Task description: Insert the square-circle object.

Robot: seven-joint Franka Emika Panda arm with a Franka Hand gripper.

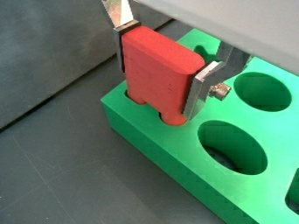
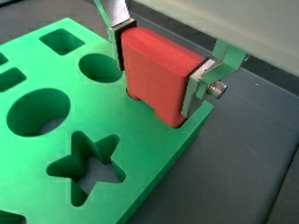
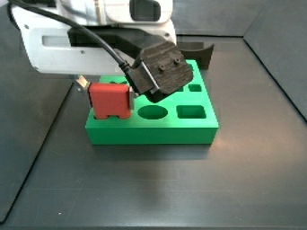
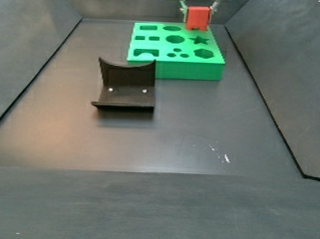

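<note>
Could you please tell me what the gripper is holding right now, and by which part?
The gripper holds the red square-circle object by the two opposite sides of its boxy top, over the green board's edge.

- No text, label, brand, number or sign can be read in any view.
- The gripper (image 1: 167, 61), over the green board's (image 1: 163, 149) corner, bears no marking on its silver fingers (image 1: 212, 83).
- The square-circle object (image 1: 159, 74) clamped between them is plain red.
</note>
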